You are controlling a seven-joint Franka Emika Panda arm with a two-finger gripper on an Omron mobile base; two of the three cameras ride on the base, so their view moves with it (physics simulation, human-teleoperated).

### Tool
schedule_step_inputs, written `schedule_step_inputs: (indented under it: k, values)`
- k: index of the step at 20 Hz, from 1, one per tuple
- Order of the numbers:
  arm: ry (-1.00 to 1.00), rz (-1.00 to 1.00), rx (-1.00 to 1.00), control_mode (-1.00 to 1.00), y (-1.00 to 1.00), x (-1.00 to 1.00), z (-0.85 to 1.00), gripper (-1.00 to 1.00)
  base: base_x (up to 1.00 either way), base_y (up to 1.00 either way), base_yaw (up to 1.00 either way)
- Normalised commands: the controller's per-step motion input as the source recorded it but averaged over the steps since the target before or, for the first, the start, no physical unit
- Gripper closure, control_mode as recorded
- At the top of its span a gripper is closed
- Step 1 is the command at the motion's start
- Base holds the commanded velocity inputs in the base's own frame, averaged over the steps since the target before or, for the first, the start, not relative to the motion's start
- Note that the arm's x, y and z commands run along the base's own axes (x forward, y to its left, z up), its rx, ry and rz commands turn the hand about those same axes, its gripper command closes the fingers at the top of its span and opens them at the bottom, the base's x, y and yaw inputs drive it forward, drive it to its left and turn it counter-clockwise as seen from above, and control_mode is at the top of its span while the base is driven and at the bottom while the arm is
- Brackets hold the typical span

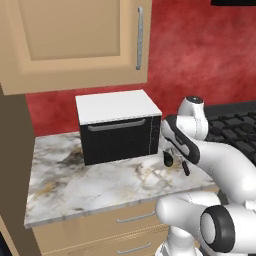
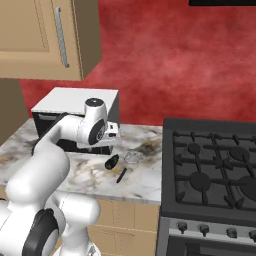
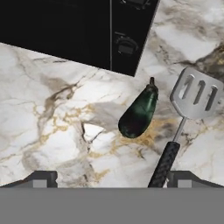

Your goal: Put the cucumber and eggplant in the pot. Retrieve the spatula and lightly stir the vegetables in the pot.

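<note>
Just ahead of the gripper (image 3: 109,177), whose 2 jaws stand wide apart and empty, the eggplant (image 3: 139,113) lies lengthwise, spatula (image 3: 186,118) beside it on the right.

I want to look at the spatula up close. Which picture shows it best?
The hand view: the spatula shows almost whole, slotted blade and dark handle. The right base view shows it small; in the left base view I only make out its handle.
</note>
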Motion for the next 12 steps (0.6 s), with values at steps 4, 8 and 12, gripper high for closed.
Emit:
schedule_step_inputs:
  k: [4,8,12]
  values:
    - [0.37,-0.02,-0.01,-1.0,0.0,0.06,-0.03,-1.0,0.0,0.0,0.0]
    - [0.01,0.0,0.02,-1.0,-0.01,0.0,-0.42,-1.0,0.0,0.0,0.0]
    - [-0.05,0.0,0.0,-1.0,0.0,0.01,-0.77,-1.0,0.0,0.0,0.0]
